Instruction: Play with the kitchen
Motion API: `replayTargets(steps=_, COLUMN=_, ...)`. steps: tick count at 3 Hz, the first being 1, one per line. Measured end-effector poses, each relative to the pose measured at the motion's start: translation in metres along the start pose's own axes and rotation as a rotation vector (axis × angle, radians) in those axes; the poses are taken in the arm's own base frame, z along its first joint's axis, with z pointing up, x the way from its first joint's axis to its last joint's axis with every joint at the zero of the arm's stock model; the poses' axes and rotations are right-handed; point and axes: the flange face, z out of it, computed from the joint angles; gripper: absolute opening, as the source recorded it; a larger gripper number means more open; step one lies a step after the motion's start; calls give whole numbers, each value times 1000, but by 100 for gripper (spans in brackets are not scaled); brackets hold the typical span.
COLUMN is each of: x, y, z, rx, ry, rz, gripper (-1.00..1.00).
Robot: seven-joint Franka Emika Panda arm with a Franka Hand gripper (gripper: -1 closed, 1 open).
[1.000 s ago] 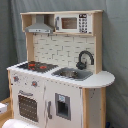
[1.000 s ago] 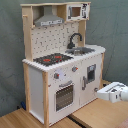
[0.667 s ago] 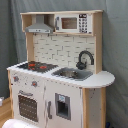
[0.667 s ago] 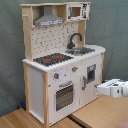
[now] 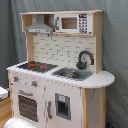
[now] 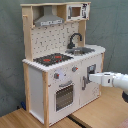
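Reaching toward the kitchen (image 6: pixel 60 75) front, still well short of its cupboard door, the gripper (image 6: pixel 90 78), finger state unclear.

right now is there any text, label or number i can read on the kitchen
None can be read.
Microwave: its keypad shows only as blurred dots, no legible digits.
Knobs: any markings are too small to read.
Nothing shows on the hood, the oven door or the gripper.

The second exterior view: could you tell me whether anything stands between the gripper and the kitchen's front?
Nothing visible does. The gripper reaches in from the second exterior view's right, its tip still well short of the kitchen's right-hand cabinet door.
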Motion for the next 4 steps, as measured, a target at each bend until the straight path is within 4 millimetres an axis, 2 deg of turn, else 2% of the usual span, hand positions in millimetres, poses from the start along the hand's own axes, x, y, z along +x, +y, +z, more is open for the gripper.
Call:
replayTargets(steps=1, x=-6, y=0, z=27, rx=0, ry=-26, rz=51, gripper=100)
replayTargets(steps=2, x=-5, y=-4, z=47, rx=-10, ry=-31, rz=106, gripper=100)
replayTargets(steps=4, x=8, y=-25, z=69, rx=-23, ry=-14, rz=216, gripper=100)
